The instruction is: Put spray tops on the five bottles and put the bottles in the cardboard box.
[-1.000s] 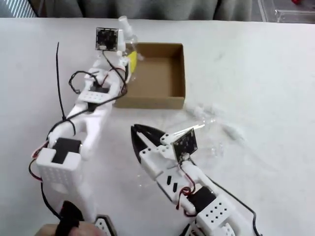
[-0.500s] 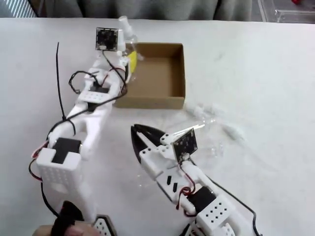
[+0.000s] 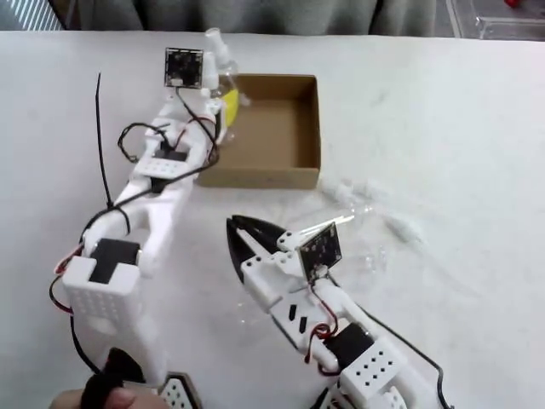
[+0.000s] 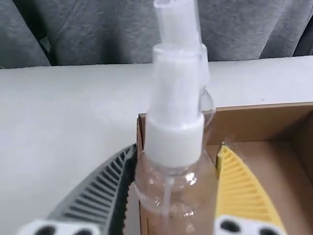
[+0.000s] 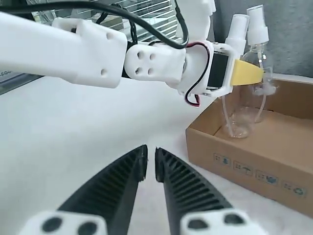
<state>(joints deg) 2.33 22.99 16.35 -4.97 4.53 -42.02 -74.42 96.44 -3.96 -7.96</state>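
My left gripper (image 3: 220, 98) is at the far left corner of the open cardboard box (image 3: 264, 177), shut on a clear bottle (image 4: 171, 132) with a white spray top. The bottle stands upright between the grey and yellow fingers, over the box wall (image 4: 264, 122). In the right wrist view, the held bottle (image 5: 234, 117) has its base inside the box (image 5: 254, 152), and a second sprayer-topped bottle (image 5: 257, 63) stands right behind it. My right gripper (image 3: 243, 234) rests low on the table in front of the box, its black fingers (image 5: 124, 181) slightly open, holding nothing.
Several clear loose bottles (image 3: 362, 204) lie on the white table to the right of the box, hard to make out. The left arm's body and cables (image 3: 153, 170) stretch along the box's left side. A transparent container (image 3: 498, 17) sits at the far right edge.
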